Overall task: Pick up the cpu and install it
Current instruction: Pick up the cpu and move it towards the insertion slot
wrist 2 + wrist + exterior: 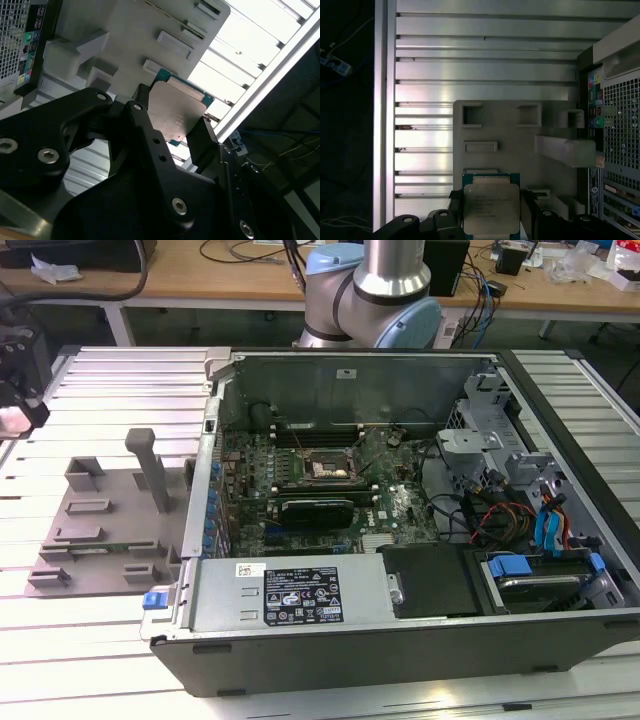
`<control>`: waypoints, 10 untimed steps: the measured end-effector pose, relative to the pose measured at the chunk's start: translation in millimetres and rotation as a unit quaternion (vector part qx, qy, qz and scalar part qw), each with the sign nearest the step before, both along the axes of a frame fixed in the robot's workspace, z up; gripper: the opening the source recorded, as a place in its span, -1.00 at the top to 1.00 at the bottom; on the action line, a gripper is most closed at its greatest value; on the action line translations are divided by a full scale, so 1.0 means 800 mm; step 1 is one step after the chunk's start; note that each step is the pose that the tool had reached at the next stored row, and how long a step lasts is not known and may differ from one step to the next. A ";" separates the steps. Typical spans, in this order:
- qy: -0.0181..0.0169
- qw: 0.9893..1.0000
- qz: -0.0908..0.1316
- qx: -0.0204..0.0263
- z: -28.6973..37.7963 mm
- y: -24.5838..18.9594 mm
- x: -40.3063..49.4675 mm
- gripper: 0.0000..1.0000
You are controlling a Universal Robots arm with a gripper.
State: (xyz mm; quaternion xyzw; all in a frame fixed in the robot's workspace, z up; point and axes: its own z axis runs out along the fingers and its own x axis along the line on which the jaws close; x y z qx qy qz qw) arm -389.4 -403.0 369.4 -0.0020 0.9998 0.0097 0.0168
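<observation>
The pincer [491,201] grips the cpu [491,212] by two opposite edges, held over the grey holder tray [510,132] on the slatted table [470,70].

Ribbed aluminium table [110,390] in the foreground: runs in long parallel slats and reflects strong light as white glare near the front edge. Behind it, wooden workbench [200,275] on white legs [118,322]; carries loose black cables [235,252] and crumpled white paper [55,270]. Beyond the table edge in the first wrist view, dark floor [345,165] with a white power strip [331,62] and thin pale wires [340,220].
</observation>
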 end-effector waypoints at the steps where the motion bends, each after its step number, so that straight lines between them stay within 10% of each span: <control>1: 0.000 1.000 0.000 0.000 0.0036 0.0000 0.000 -0.09; 10: 0.000 1.000 0.000 -0.003 0.0379 0.0000 0.000 -0.09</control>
